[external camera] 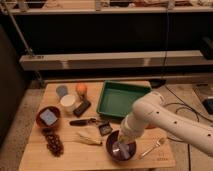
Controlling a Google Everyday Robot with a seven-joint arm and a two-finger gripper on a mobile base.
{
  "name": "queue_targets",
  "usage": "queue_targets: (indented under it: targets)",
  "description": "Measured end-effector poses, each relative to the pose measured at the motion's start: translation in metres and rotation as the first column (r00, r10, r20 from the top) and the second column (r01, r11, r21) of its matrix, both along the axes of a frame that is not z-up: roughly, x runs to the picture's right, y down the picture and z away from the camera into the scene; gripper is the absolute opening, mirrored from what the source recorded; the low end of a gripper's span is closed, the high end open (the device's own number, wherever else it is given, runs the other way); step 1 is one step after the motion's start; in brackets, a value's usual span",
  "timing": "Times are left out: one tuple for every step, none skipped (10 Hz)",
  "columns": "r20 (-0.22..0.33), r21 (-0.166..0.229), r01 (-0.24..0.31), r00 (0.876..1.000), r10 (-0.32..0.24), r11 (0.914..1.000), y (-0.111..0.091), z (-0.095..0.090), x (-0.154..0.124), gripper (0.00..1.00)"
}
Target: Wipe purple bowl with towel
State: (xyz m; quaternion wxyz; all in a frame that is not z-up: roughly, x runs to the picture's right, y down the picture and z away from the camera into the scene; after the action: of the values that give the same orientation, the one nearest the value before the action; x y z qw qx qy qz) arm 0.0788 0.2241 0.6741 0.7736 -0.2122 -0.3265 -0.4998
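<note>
Above the bowl (120,146), at the counter's (35,155) front edge, I have the gripper (121,145) with fingers clamped on the towel (120,149). Wiping looks underway; next I'd sweep the cloth around the inner wall.

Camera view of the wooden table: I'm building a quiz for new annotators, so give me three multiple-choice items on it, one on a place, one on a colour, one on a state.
1. Where is the purple bowl?
A. back left corner
B. front edge, right of centre
C. inside the tray

2. What colour is the tray?
A. green
B. yellow
C. white

3. What is the gripper doing?
A. hanging high above the tray
B. resting on the floor
C. holding the towel above the purple bowl

Answers: B, the bowl sits near the table's front edge; A, the tray's walls are green; C, the arm ends above the bowl, holding the pale cloth.
</note>
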Motion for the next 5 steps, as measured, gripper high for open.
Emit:
queue_targets:
  targets:
    - [0.001, 0.016, 0.003, 1.0, -0.003, 0.9999, -0.008, 0.003, -0.006, 0.14]
    - [0.002, 0.028, 0.006, 1.0, -0.006, 0.9996, -0.014, 0.004, -0.01, 0.14]
    - [-0.002, 0.04, 0.012, 1.0, -0.012, 0.9991, -0.019, 0.007, -0.014, 0.14]
    - [-0.005, 0.049, 0.022, 1.0, -0.022, 0.9985, -0.023, 0.009, -0.019, 0.14]
    - [-0.002, 0.057, 0.035, 0.999, -0.035, 0.9978, -0.026, 0.011, -0.028, 0.14]
